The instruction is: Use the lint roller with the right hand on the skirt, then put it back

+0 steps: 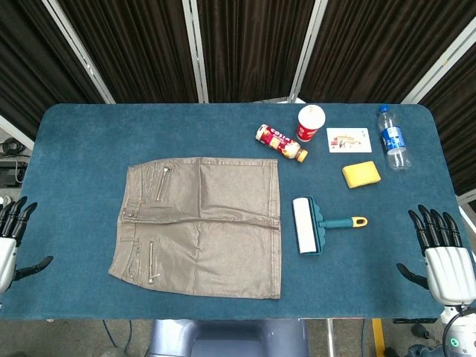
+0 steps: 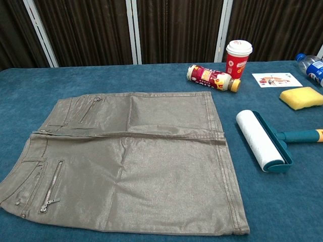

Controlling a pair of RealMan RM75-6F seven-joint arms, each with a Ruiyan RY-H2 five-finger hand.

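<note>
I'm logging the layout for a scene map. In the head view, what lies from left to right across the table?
Left robot hand → skirt → lint roller → yellow sponge → water bottle → right robot hand.

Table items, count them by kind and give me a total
Clothing: 1, skirt
Cleaning tools: 2, lint roller, sponge
Drink containers: 3, cup, water bottle, lying bottle
Cards: 1, card
Total: 7
</note>
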